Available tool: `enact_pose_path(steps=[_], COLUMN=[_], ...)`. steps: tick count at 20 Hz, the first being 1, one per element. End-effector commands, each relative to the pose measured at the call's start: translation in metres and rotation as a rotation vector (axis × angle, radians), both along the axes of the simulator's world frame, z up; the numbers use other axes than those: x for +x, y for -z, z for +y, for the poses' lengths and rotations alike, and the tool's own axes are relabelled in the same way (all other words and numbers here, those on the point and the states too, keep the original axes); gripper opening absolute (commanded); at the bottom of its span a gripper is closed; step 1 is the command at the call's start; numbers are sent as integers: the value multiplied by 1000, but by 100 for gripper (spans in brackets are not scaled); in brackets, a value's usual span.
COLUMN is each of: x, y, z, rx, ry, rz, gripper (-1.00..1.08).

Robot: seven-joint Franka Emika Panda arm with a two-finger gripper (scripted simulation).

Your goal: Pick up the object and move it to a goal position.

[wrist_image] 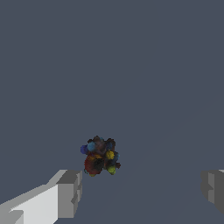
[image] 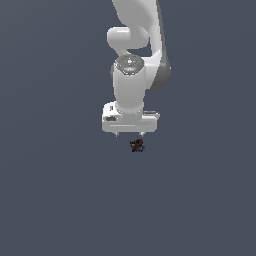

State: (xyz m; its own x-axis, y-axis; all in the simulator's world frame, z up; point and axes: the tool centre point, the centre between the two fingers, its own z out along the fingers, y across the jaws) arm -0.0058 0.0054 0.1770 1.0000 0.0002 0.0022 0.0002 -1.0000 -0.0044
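The object is a tiny dark lump with red, blue and yellow specks, lying on the flat grey surface. My white gripper hangs just above it, pointing down, with only the fingertips showing under the hand. In the wrist view the object lies ahead of the two grey fingers, closer to one of them. The gripper is open wide, nothing between the fingers, and it does not touch the object.
A plain dark grey surface fills both views. The white arm rises behind the hand. No other object or edge shows.
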Motion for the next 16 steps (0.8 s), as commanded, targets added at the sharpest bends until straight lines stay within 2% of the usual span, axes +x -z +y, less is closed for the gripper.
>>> enact_pose_path(steps=[1, 16], x=[0, 3], y=[0, 1], z=[0, 11], rx=[0, -10], ry=[0, -41], rz=[0, 3], gripper=[100, 100])
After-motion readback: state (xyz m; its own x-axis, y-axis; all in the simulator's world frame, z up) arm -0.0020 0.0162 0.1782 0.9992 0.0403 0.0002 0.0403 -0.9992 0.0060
